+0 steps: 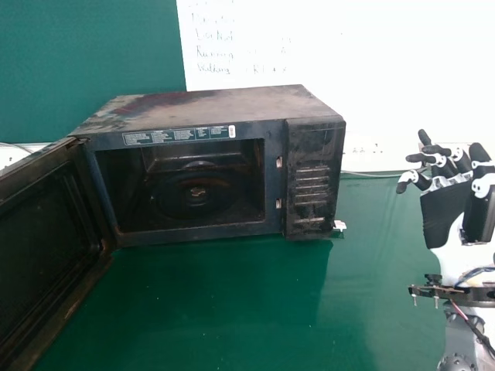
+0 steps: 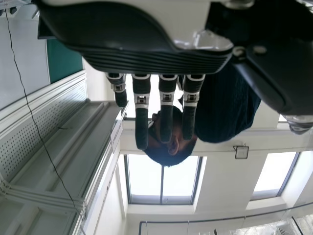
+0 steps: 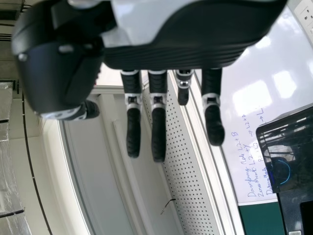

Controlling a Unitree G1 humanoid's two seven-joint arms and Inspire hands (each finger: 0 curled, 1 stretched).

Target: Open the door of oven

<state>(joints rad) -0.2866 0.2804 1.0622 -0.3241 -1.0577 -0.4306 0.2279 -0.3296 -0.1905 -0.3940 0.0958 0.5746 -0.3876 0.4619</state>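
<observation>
The black oven [image 1: 313,178] stands on the green table, and its door [image 1: 46,232] is swung wide out to the left, with the turntable inside exposed. My right hand [image 1: 452,201] is raised at the right edge of the head view, well apart from the oven, its fingers relaxed and holding nothing; in the right wrist view the hand [image 3: 195,54] has its fingers extended. In the left wrist view my left hand [image 2: 146,56] has straight fingers with nothing in them, away from the oven.
Behind the oven are a green board [image 1: 85,62] and a whiteboard [image 1: 387,69] with writing. A small white object [image 1: 339,226] lies by the oven's right front corner. The green table [image 1: 216,309] extends in front of the oven.
</observation>
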